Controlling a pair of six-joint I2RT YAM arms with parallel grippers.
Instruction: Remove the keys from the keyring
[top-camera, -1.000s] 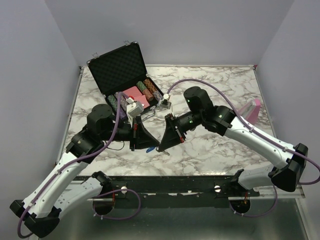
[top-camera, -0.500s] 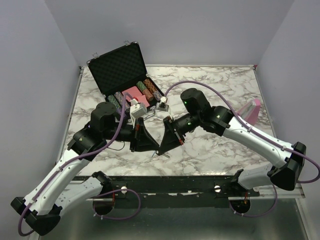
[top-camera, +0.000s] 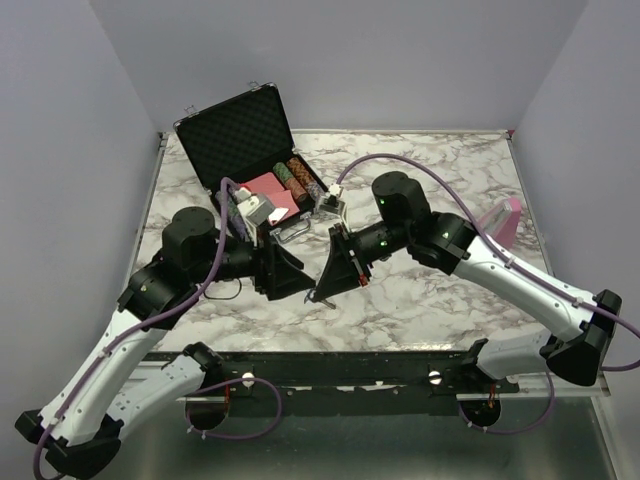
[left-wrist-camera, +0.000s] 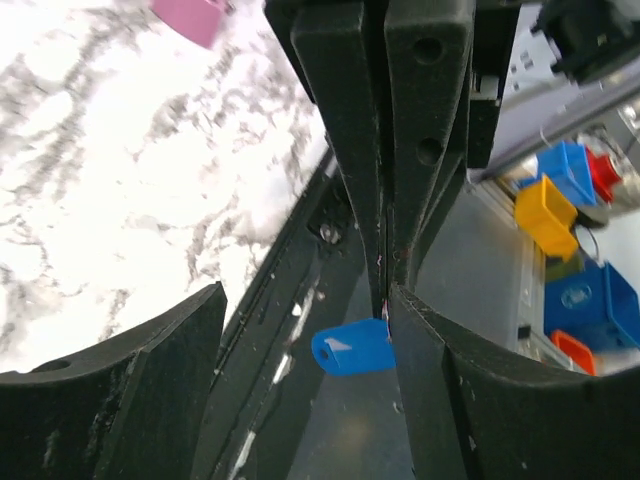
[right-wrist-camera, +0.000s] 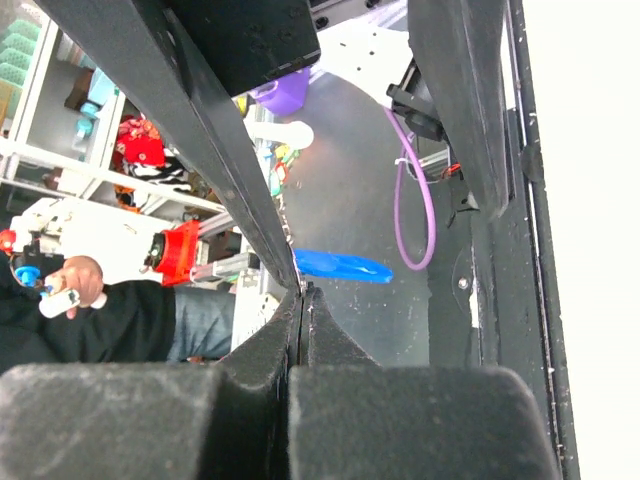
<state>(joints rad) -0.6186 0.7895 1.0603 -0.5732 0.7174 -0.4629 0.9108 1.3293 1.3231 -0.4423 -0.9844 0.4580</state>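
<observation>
The left arm (top-camera: 150, 290) has pulled its elbow back and out, away from the right arm (top-camera: 480, 255), which has shifted only slightly. The spot where the two tools meet, in front of the open case (top-camera: 235, 140), now sits a little nearer the case than it did half a second ago.

The left gripper (left-wrist-camera: 305, 295) is spread. Both wrist views show its fingers standing wide apart, with the other arm's tips reaching into the gap. The right gripper (right-wrist-camera: 302, 290) is pressed together, its pads meeting with no daylight between them.

The keys (top-camera: 322, 297) hang at those closed tips, on the side of the tips away from the case and above the table's near edge. The right gripper seems to pinch the bunch, though the metal there is too fine to be sure which part it has. The blue piece (left-wrist-camera: 350, 347) sticks out just beyond the tips and lies against the inner face of one left finger. A second ago it showed under the left gripper from above. Now the overhead view no longer picks it out.

So the bunch appears to rest with the right gripper alone, and the left has let go or is lining up a fresh bite. No key looks separated yet. The left still has to close on one key before any pulling apart can begin.
</observation>
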